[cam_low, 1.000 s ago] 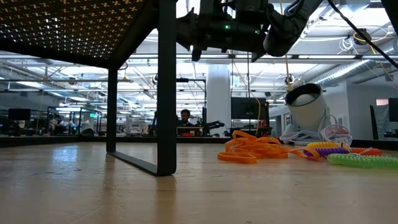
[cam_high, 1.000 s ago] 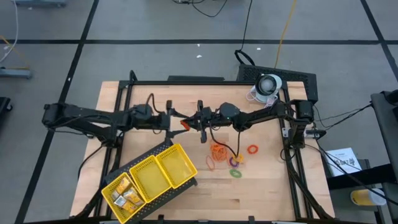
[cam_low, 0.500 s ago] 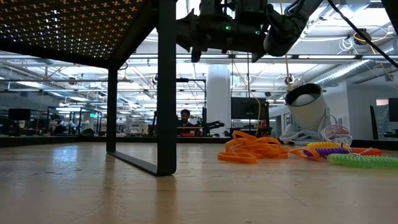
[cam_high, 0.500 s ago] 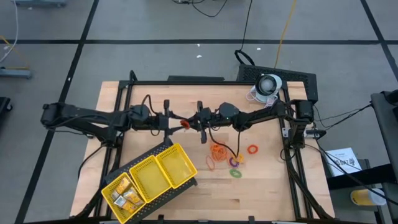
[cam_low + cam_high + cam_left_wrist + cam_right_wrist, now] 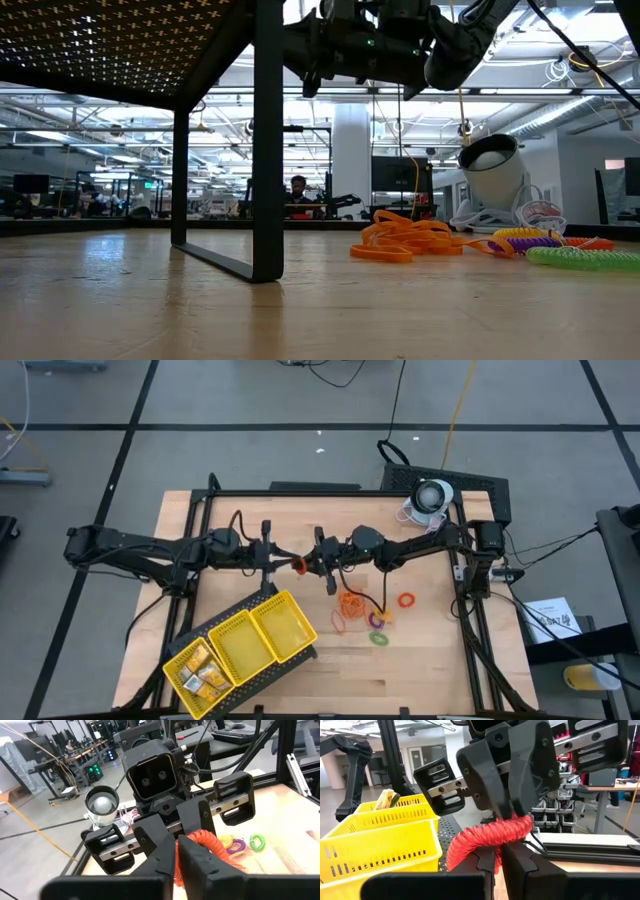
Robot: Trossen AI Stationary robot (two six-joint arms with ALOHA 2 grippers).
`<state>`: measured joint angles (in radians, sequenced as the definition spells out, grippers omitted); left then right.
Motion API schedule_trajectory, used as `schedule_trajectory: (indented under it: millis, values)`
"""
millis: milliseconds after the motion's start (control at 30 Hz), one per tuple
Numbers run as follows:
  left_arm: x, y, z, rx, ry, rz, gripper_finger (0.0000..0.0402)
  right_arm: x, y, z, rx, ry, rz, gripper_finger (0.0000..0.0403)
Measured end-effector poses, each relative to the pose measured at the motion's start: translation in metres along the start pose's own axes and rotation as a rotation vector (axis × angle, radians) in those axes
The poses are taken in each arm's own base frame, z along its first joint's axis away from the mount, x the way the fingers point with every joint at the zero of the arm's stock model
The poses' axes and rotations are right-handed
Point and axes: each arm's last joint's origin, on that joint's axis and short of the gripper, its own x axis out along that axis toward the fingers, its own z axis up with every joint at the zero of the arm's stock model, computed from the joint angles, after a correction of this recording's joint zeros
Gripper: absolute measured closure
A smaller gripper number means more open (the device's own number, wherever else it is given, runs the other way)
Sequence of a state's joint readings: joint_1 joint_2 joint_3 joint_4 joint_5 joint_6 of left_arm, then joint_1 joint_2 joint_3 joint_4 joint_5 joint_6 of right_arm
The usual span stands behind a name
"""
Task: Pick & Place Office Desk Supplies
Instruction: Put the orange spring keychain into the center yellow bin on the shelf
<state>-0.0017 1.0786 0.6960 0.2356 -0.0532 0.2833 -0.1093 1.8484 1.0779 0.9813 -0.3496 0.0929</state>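
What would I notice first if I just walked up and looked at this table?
Two dark robot arms meet nose to nose above the middle of the wooden table, the left end effector and right end effector both shut on one coiled red spiral ring. Nearer the front left sits a big yellow plastic three-compartment tray, and right of it a little pile of orange rubber-band loops.

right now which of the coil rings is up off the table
The red coil ring, pinched in mid-air between the left hand and right hand; the other rings lie on the table.
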Motion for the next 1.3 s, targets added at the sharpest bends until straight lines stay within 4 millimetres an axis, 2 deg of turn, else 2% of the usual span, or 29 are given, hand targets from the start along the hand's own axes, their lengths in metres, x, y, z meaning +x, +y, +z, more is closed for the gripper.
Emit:
schedule_trajectory:
  millis: [367, 567, 933, 1300]
  values:
    - [0.0000, 0.0005, -0.0008, -0.030, 0.014, 0.027, 0.0250, 0.0000, 0.0000, 0.0003, -0.001, -0.003, 0.000, 0.0394]
    - [-0.0003, 0.0025, -0.0023, -0.032, 0.043, 0.100, 0.0206, 0.0002, 0.0044, 0.0035, -0.012, -0.018, 0.031, 0.0394]
    - [-0.0001, 0.0024, -0.0001, -0.143, 0.010, 0.078, 0.0192, 0.0000, 0.0044, 0.0057, -0.039, -0.039, 0.034, 0.0394]
    - [-0.0001, 0.0006, 0.0055, -0.151, -0.064, -0.018, 0.0192, -0.0013, 0.0013, 0.0090, -0.067, -0.064, 0.020, 0.0394]
